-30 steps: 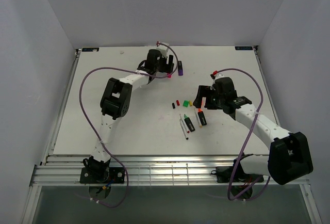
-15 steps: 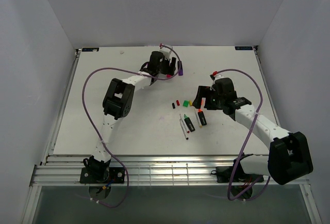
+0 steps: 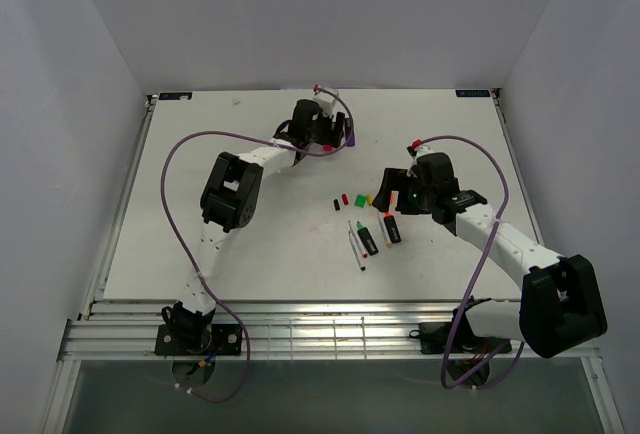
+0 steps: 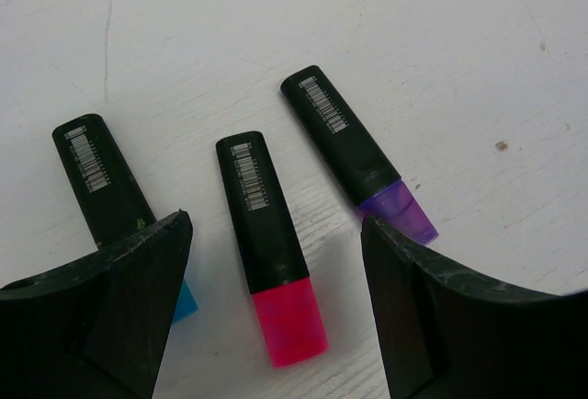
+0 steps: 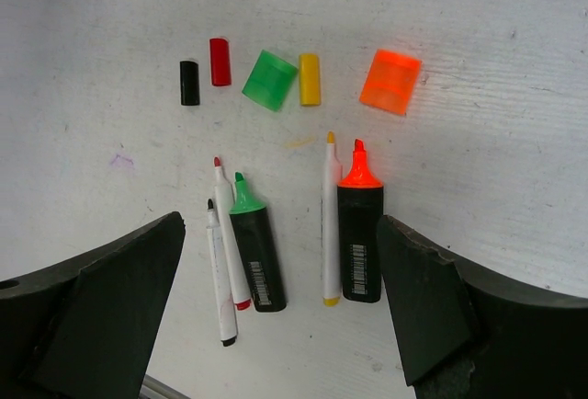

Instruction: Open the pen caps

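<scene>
Left gripper (image 4: 274, 233): stretched to the far middle of the table (image 3: 180, 174) near its back edge, jaws wide apart, gripping nothing, straddling pink cap (image 4: 289, 321); blue cap (image 4: 184, 300) and purple cap (image 4: 400, 213) alongside, all on markers (image 4: 262, 206). Right gripper (image 5: 280, 224): bent over centre-right, equally wide, empty, above uncapped pens (image 5: 257, 252); loose black cap (image 5: 189, 83), red cap (image 5: 220, 62), green cap (image 5: 269, 80), yellow cap (image 5: 310, 79), orange cap (image 5: 390, 81) in a row beyond. Open tabletop leftward.

even, bright diffuse light; soft faint shadows; wrist views sharp, no glare.
</scene>
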`<state>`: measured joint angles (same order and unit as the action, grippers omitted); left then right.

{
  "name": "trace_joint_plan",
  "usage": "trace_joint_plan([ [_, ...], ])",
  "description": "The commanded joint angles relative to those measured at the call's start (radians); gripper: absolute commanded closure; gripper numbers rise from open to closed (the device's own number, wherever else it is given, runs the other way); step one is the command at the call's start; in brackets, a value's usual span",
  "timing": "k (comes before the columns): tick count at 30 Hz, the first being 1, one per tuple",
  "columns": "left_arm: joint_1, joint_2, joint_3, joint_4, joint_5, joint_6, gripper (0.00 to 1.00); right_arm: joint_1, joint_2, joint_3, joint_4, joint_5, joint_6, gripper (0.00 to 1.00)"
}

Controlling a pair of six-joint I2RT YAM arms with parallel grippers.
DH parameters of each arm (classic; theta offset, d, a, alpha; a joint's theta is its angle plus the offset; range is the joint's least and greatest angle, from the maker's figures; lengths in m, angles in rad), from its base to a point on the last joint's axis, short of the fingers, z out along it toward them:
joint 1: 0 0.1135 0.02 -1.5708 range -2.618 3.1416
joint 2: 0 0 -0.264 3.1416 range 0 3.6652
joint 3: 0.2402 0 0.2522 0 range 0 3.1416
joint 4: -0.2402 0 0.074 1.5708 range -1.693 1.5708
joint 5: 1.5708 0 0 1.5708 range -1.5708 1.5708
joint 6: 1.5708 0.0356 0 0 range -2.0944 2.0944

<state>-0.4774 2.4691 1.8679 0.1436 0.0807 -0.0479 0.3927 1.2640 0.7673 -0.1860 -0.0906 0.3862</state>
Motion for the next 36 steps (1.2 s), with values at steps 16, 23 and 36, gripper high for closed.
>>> trace_joint_plan([
  [16, -0.027, 0.067, 0.059, 0.007, -0.056, 0.006, 0.40, -0.005, -0.046, -0.039, 0.048, 0.009, 0.003, 0.09],
  [23, -0.029, 0.057, 0.024, 0.005, -0.044, -0.018, 0.57, -0.005, -0.071, -0.045, 0.045, 0.011, 0.005, 0.09],
  [36, -0.032, -0.105, -0.140, -0.019, -0.012, -0.084, 0.90, -0.005, -0.103, -0.054, -0.004, -0.064, 0.023, 0.09],
])
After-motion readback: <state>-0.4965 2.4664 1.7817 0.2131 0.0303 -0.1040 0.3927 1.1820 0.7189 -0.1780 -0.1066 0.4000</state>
